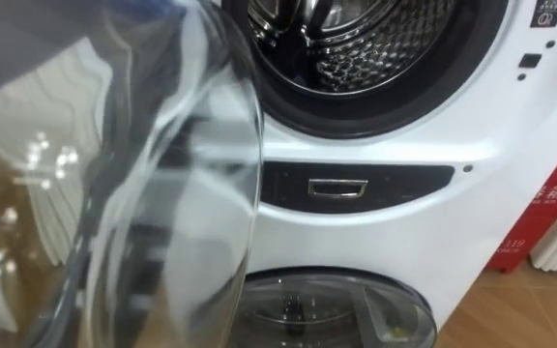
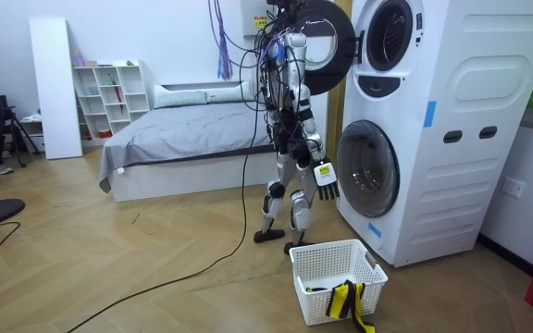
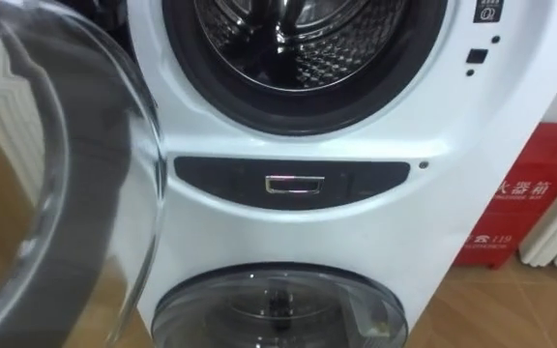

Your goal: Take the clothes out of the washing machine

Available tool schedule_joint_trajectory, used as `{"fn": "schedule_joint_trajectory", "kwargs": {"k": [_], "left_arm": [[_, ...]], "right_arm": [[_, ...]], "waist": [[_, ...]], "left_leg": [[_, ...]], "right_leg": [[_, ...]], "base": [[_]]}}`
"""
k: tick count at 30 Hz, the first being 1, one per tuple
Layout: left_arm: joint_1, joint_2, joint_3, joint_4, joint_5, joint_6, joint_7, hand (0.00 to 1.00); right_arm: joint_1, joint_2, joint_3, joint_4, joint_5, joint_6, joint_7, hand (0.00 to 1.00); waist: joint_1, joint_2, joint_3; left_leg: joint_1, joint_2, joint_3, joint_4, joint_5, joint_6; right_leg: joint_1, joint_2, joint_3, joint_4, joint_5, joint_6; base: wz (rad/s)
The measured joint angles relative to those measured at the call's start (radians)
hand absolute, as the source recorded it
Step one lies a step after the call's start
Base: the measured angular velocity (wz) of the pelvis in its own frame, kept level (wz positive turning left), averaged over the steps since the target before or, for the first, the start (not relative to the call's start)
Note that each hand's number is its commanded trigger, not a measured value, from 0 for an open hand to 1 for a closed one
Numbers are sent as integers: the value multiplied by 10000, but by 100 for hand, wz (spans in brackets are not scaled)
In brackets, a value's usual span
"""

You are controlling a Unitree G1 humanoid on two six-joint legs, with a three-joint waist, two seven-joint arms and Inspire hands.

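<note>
Clothes were yet to be fetched, I judged: I faced the open drum point(image 1: 356, 39) with my right hand point(image 2: 328, 183) hanging slack-fingered and empty, so reaching inside came next.

The washing machine point(image 1: 395, 232) is white, its drum point(image 1: 375, 48) silvery and dimpled; the white lattice basket point(image 2: 315, 305) holds a yellow-and-black item point(image 2: 345, 298), perhaps cloth.

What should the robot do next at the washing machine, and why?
Probably raise the right hand, hanging at its side, toward the upper drum. The upper door is already swung open to the robot's left, the drum's mouth is right before it, and the white basket waits on the floor by its feet.
</note>
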Motion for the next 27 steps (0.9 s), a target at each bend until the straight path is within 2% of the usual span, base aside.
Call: {"fn": "schedule_joint_trajectory", "kwargs": {"k": [3,4,6,7,8,10,11,12,13,14,16,17,18,19,20,21,23,24,25,26,27], "left_arm": [[26,24,191,-90,230,175,1,0],[39,75,197,-86,341,206,1,0],[-9,88,377,-90,404,206,0,0],[-12,76,371,-108,404,203,0,0],[-19,46,368,-123,400,205,0,0],[-41,41,355,-293,400,331,-10,0],[-127,8,354,-306,381,390,-29,0],[-178,-26,354,-305,338,392,-40,0],[-287,-97,324,-300,271,391,-47,0],[-407,-113,133,-309,271,388,-51,0],[-708,-100,-28,-310,286,376,-81,0],[-952,-101,-44,-338,298,363,-100,0],[-1032,-98,-58,-425,311,355,-103,0],[-1251,-89,-204,-456,319,289,-105,0],[-1508,-89,-361,-508,371,235,-109,0],[-1609,-96,-391,-564,405,208,-127,0],[-1769,-104,-444,-755,403,183,-183,0],[-1767,-105,-451,-748,404,183,-183,0],[-1750,-106,-449,-657,408,184,-188,0],[-1713,-92,-451,-469,382,165,-189,0],[-1679,-80,-450,-353,351,157,-189,0]], "right_arm": [[21,-19,-26,-193,-450,160,67,0],[21,-39,-13,-240,-547,215,83,0],[-5,-39,6,-244,-719,220,111,0],[-20,-56,19,-295,-999,207,137,0],[-77,-125,16,-307,-1248,201,139,0],[-78,-213,20,-507,-1625,202,122,0],[-99,-269,13,-576,-1902,181,71,0],[-138,-299,-9,-574,-1999,180,34,0],[-183,-395,-17,-575,-2024,176,-33,0],[-242,-451,-26,-571,-2013,163,-131,0],[-348,-433,-35,-572,-2042,56,-210,0],[-401,-433,-55,-572,-2068,-17,-251,0],[-439,-423,-62,-575,-2059,-44,-264,0],[-454,-397,-115,-574,-1965,-80,-309,0],[-506,-387,-138,-605,-1926,-107,-380,0],[-540,-382,-160,-635,-1933,-113,-389,0],[-650,-348,-241,-681,-2077,-132,-482,0],[-673,-336,-245,-689,-2082,-131,-545,0],[-717,-302,-241,-686,-2096,-120,-669,0],[-725,-271,-212,-705,-2084,-112,-754,0],[-746,-259,-214,-742,-2060,-102,-777,0]], "waist": [[46,3,0],[151,9,-4],[303,-24,-25],[344,-46,-37],[406,50,-44],[407,168,-45],[376,213,-73],[363,277,-56],[334,366,-15],[164,499,-14],[65,550,11],[-73,551,7],[-95,562,15],[-160,558,26],[-164,658,-28],[-154,645,-21],[-83,609,4],[-50,612,2],[-41,614,0],[-36,587,-6],[-33,553,8]], "left_leg": [[-71,113,50,357,-259,-91],[-103,186,168,721,-420,-163],[-510,341,253,1866,-692,-366],[-1158,436,208,3322,-725,-423],[-1789,549,33,4628,-617,-483],[-2292,631,-110,5702,-373,-594],[-2448,636,-261,6102,-267,-604],[-2491,657,-303,6294,-226,-635],[-2433,794,-314,6635,-183,-714],[-2161,836,-361,6756,-177,-764],[-1560,793,-358,6536,-249,-878],[-1103,736,-397,5902,-345,-1030],[-897,714,-526,5479,-384,-1041],[-507,622,-751,4521,-519,-1145],[-221,615,-844,3629,-678,-1095],[-126,614,-851,3199,-781,-1073],[138,548,-838,1624,-1078,-827],[168,508,-840,1344,-1111,-765],[173,383,-781,973,-1153,-603],[167,172,-553,665,-1076,-342],[130,52,-418,581,-1007,-182]], "right_leg": [[-32,97,12,201,-290,-44],[-80,135,-11,397,-426,-180],[-190,169,-28,650,-565,-265],[-251,131,-4,748,-602,-317],[-254,159,-5,795,-642,-375],[-275,189,-26,908,-713,-454],[-272,188,-110,943,-769,-510],[-274,188,-183,987,-817,-542],[-293,196,-395,1104,-904,-582],[-328,199,-588,1201,-940,-626],[-587,186,-656,1404,-948,-651],[-813,180,-769,1439,-892,-680],[-870,181,-853,1438,-853,-683],[-1141,185,-979,1437,-735,-692],[-1452,183,-1142,1412,-578,-696],[-1621,182,-1154,1423,-488,-697],[-2174,177,-1114,1363,-8,-686],[-2255,158,-1113,1334,123,-681],[-2309,118,-1087,1190,495,-622],[-2320,24,-990,901,943,-529],[-2326,-33,-898,756,1177,-447]], "base": [[-5],[-16],[-16],[-13],[-13],[-9],[-5],[0],[9],[11],[13],[22],[35],[38],[29],[14],[-4],[-10],[-7],[-5],[-14]]}}
